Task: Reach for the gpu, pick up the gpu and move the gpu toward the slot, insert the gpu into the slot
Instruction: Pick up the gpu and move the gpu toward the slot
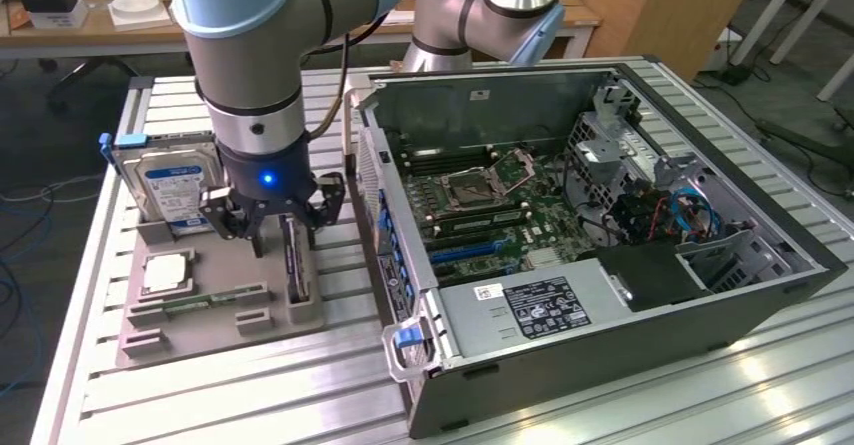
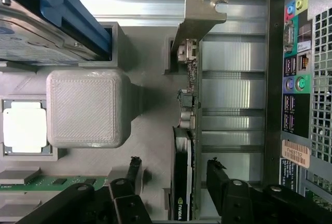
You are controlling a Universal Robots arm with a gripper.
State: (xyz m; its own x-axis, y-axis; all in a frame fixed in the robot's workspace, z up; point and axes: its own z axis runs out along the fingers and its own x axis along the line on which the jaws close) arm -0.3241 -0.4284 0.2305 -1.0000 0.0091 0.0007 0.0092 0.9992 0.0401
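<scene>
While the gripper [image 2: 175, 163] straddles the gpu [image 2: 189, 110], its jaws stand wide apart, one dark finger [image 2: 134, 175] on each side of the card and neither pressing on it, as far as the wrist view shows. By that, the reach looks all but finished and the grasp is not yet made.

Just beyond the fingers, the gpu stands on edge in its groove of the grey holder tray [image 2: 150, 130], with its silver bracket [image 2: 199, 16] at the end away from the gripper.

In the exterior view the gripper [image 1: 287, 233] hangs straight down over the card [image 1: 294, 265]. The processor chip [image 1: 163, 275] and green memory stick [image 1: 200, 302] lie in the same tray, and the hard drive [image 1: 174, 185] stands upright behind them.

Farther off, toward the exterior view's right, the open computer case [image 1: 747, 295] shows its motherboard [image 1: 494, 215] with the blue slots [image 1: 461, 251] bare. Lifting, carrying and inserting are all left.
</scene>
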